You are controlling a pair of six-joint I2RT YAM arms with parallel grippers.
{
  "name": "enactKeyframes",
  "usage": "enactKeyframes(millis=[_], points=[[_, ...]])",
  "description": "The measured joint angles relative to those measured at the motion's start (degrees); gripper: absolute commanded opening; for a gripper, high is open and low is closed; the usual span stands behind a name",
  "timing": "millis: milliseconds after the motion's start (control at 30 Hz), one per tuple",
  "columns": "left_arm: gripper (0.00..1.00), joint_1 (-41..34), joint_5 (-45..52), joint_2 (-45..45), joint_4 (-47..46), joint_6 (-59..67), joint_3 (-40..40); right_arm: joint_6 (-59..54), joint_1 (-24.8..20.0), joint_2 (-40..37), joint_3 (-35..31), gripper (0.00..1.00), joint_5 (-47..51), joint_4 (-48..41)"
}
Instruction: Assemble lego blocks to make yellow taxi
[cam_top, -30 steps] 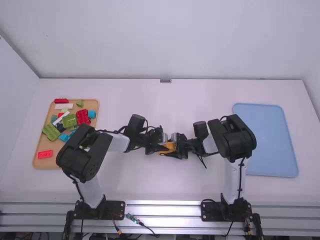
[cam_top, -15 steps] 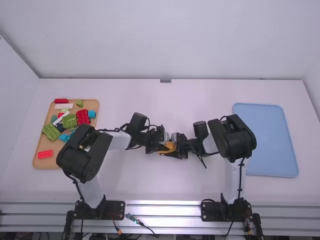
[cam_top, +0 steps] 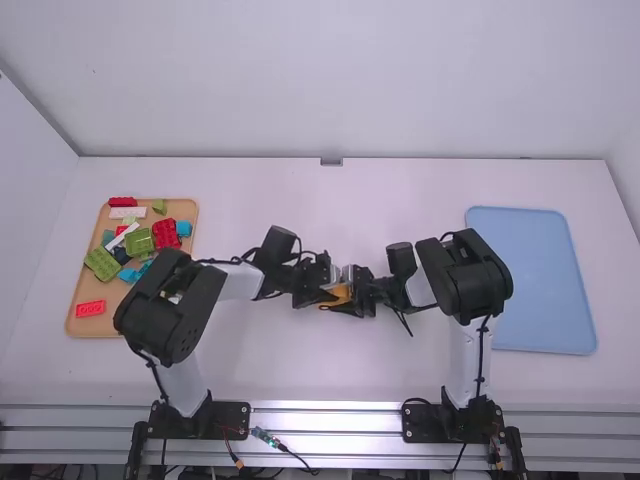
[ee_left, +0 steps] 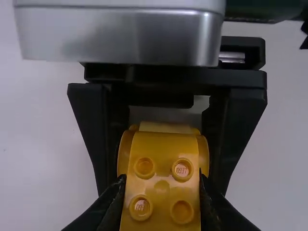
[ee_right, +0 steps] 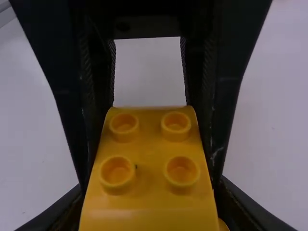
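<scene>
One yellow block piece (cam_top: 337, 295) is at the middle of the table, between two grippers, with four round studs showing in each wrist view. On its left side the left gripper (cam_top: 324, 295) has its two fingers opening around it; on its right side the right gripper (cam_top: 354, 296) grasps it, a finger against either flank.

Well to the left of the yellow piece is one wooden tray (cam_top: 74, 322). I count four red blocks (cam_top: 90, 308) in it, one of them small and partly covered, two white blocks (cam_top: 128, 212), two big green blocks (cam_top: 102, 263) and two small pale green ones (cam_top: 158, 206). Bits of blue and dark blocks lie among them, too overlapped for a sure count. One red block sits apart from the pile, in the tray's near part.

Well to the right of the yellow piece is one blue tray (cam_top: 540, 285), its near left part behind the right arm (cam_top: 475, 280).

The surface under it all is a smooth white table (cam_top: 300, 370). Beyond the yellow piece rises a plain pale wall (cam_top: 330, 90), with one small grey bracket (cam_top: 331, 161) at its foot; nearer than the piece, metal rails (cam_top: 325, 420) run along the table's edge.
</scene>
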Motion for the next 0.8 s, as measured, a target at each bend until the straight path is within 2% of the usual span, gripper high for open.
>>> enactKeyframes(millis=[67,133,167,233,267,300,333,367,400,433,467,667,800], points=[[0.32,-0.09,-0.37,-0.02,0.00,0.02,0.00,0.02,0.00,0.00,0.00,0.45,0.00,0.02],[0.36,-0.09,-0.50,0.00,-0.02,-0.02,0.00,0.02,0.00,0.00,0.00,0.45,0.07,0.00],[0.42,-0.07,-1.29,0.00,-0.17,-0.26,0.00,0.09,0.02,0.00,0.02,0.45,0.13,0.00],[0.44,-0.07,-2.51,0.00,-0.26,-0.76,-0.37,0.31,0.09,0.02,0.02,0.45,0.13,0.04],[0.50,-0.09,-2.56,0.00,-0.20,-0.92,-0.42,0.39,0.17,0.00,0.02,0.45,0.13,0.09],[0.63,-0.07,-2.73,0.00,-0.22,-0.96,-0.42,0.44,0.28,0.00,0.02,0.45,0.17,0.09],[0.69,-0.07,-3.50,-0.02,-0.24,-1.31,-0.42,0.39,0.33,0.00,0.07,0.45,0.04,0.02],[0.70,-0.07,-3.80,-0.02,-0.11,-1.64,-0.42,0.31,0.35,0.00,0.04,0.45,-0.13,-0.13],[0.75,0.00,-4.02,-0.13,-0.11,-1.68,-0.42,0.28,0.50,0.00,0.04,0.45,-0.07,-0.09],[0.84,0.02,-4.35,-0.28,-0.17,-1.55,-0.42,0.26,0.63,0.00,0.04,0.45,-0.11,-0.09],[0.99,0.04,-5.31,-0.76,-0.13,-1.75,-0.42,0.26,0.72,0.00,0.00,0.45,-0.44,-0.28],[0.99,0.68,-5.57,-3.41,-0.92,-1.77,-0.59,0.42,0.81,0.00,-0.09,0.48,-0.46,-0.42],[0.99,4.11,-0.74,-6.14,-3.61,-0.90,-0.79,0.42,0.81,0.00,0.00,0.53,-0.42,-0.52]])
